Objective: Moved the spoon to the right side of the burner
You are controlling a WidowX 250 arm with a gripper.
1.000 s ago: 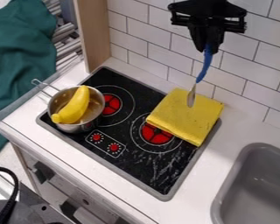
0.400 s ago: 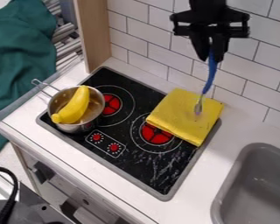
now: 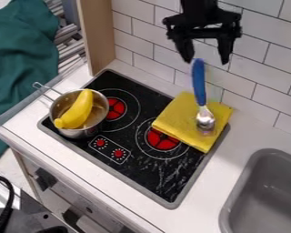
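The black gripper [image 3: 207, 55] hangs at the upper right, in front of the tiled wall, with its two fingers spread apart. Just below and between them is the blue handle of the spoon [image 3: 199, 84], its top end near the left finger. The spoon's silver bowl points down over the folded yellow cloth [image 3: 187, 120]; whether it touches the cloth I cannot tell. That cloth covers the stove's back right corner and part of the right burner [image 3: 163, 140], whose red centre shows at the cloth's lower left edge.
On the stove's left side stands a metal pot [image 3: 101, 113] holding a yellow banana [image 3: 78, 110], its handle toward the upper left. A grey sink [image 3: 257, 191] lies at the lower right. The tiled wall [image 3: 154, 50] rises behind the counter.
The gripper came down, then opened and shifted left. The spoon is let go, sits lower over the cloth, and has turned so that its bowl faces the camera.
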